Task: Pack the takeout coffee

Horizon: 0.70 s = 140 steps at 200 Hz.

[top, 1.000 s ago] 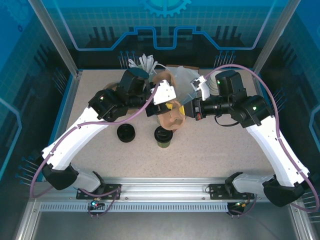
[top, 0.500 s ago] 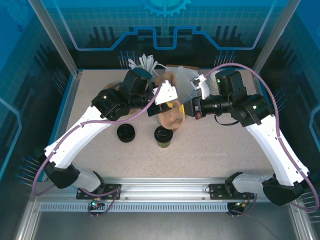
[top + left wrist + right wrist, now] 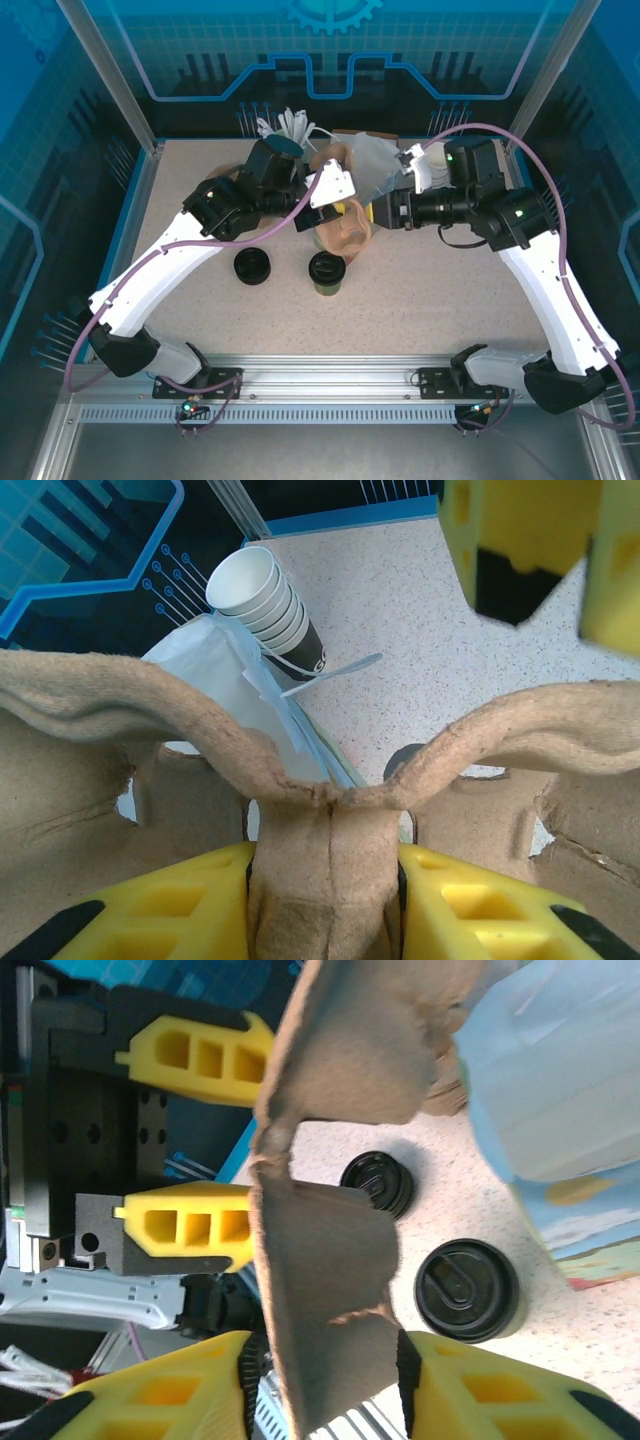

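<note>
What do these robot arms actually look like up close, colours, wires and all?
Both the left arm and right arm have smooth white shells with chunky black joints. A thin purple cable loops along each. Small green lights glow on the joints. The left claw and right claw each have two blocky yellow fingers with hollow cells.

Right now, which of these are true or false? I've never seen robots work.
1. The takeout coffee already sits in the cardboard cup carrier. False: it stands on the table, outside the carrier.
2. The left gripper pinches the carrier's middle ridge. True.
3. The coffee's lid is off. False: its black lid is on.
4. A stack of lidless paper cups is on the table. True.
</note>
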Available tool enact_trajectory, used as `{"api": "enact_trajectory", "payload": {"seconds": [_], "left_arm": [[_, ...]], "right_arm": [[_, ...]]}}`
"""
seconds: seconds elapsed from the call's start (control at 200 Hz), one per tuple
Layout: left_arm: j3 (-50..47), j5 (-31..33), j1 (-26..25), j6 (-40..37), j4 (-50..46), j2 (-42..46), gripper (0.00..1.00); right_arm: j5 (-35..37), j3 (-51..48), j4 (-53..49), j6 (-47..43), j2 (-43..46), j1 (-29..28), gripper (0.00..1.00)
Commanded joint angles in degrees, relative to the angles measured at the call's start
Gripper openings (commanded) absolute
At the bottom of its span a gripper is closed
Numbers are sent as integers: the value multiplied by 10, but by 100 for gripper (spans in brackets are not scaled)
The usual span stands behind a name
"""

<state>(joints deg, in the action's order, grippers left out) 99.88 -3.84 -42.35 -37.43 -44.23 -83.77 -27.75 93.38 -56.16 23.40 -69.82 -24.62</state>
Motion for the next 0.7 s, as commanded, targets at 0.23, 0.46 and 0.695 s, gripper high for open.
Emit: {"api": "enact_trajectory", "payload": {"seconds": [0.23, 0.46, 0.695], "left_arm": [[43, 0, 28, 46, 28, -15, 38], [58, -5, 49, 84, 46, -20, 38], [59, -16, 65, 108, 52, -24, 37]], "right_arm": [[267, 56, -60, 49, -29, 23, 59], [296, 110, -70, 70, -143, 25, 69], [298, 119, -58, 110, -215, 21, 68]]}}
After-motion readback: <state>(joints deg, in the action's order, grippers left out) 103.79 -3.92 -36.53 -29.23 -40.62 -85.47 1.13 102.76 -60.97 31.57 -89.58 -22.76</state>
